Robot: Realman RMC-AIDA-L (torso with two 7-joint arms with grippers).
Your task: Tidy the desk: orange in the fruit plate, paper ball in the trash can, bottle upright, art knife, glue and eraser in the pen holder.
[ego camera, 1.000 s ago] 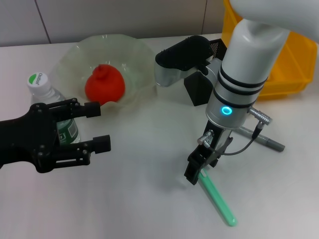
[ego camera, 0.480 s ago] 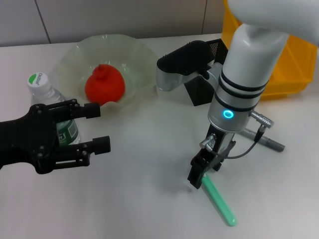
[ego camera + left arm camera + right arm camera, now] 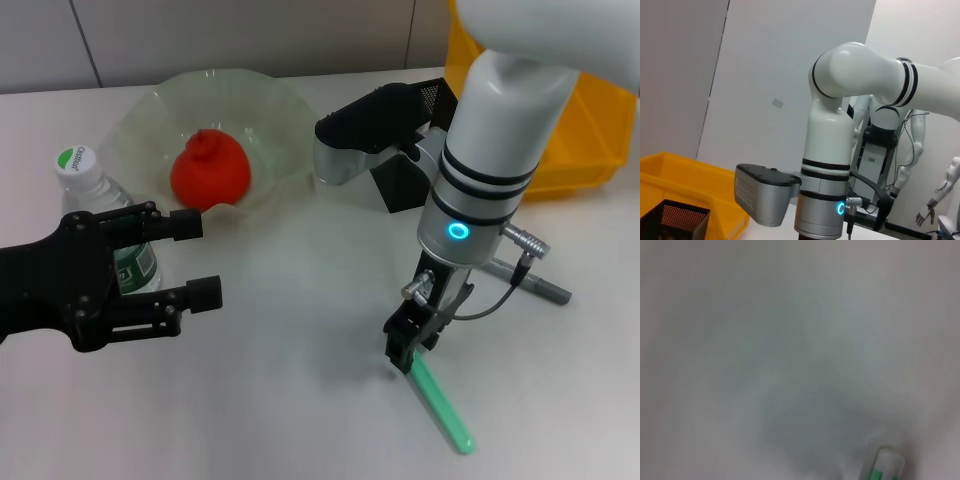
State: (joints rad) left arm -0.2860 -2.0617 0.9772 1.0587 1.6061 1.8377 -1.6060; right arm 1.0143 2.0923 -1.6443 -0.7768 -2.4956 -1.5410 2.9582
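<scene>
The orange [image 3: 209, 168] is sitting in the fruit plate [image 3: 275, 105] and the bottle [image 3: 103, 215] is standing upright behind the left gripper [image 3: 189, 258], so I'd judge those two jobs finished. No paper ball or eraser is showing on the desk, though whether they are lying in the trash can [image 3: 590, 130] and the pen holder [image 3: 405, 175] I cannot tell.

What looks to be outstanding is the green art knife [image 3: 438, 395], lying flat on the desk in front of the robot, and a grey pen-like stick [image 3: 538, 288] (possibly the glue) lying beside the right arm. The right gripper [image 3: 404, 348] is pointing straight down, its tip at the far end of the knife; whether it is clasping it I cannot tell. The left gripper is hanging idle, fingers spread, holding nothing.

The bottle's white cap and green label are carrying print too small for me to make out.
</scene>
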